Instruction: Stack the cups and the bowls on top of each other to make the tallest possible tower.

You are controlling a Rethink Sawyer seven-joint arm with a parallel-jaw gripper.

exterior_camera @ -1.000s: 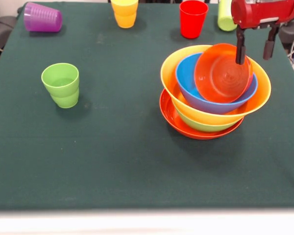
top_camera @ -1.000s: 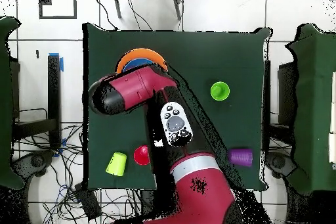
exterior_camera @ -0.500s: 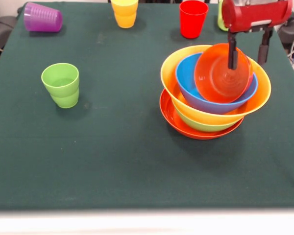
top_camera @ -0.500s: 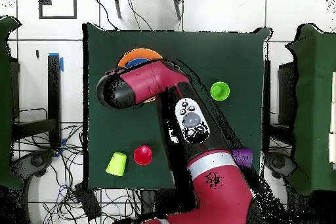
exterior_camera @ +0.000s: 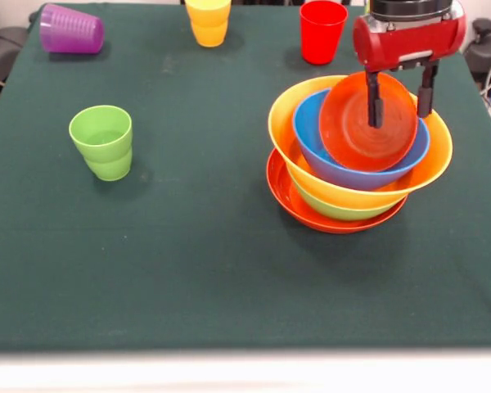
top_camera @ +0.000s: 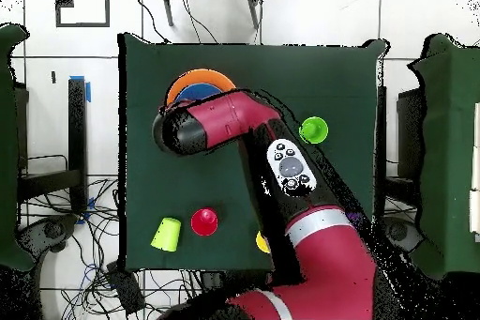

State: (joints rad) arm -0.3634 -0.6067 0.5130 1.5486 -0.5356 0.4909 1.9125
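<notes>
**Bowls nested, cups still scattered**

Gripper hangs over the bowl pile with its two black fingers spread apart and nothing between them; one finger crosses in front of the small orange bowl, the other hangs past that bowl's rim, above the yellow bowl's far side.

All five bowls sit together near the table's right edge in the front view: the wide red-orange bowl at the bottom, a green bowl showing as a sliver above it, then the large orange-yellow bowl, the blue bowl, and the small orange one tipped steeply on edge inside the blue (not lying flat).

No cup is on the pile yet. A light green cup stands alone toward the left edge; the purple cup lies on its side at the far left corner; the yellow cup and red cup stand along the far edge. A second light green cup shows only in the overhead view. By my reading, the bowl half is nearly done and the cup half is untouched.
</notes>
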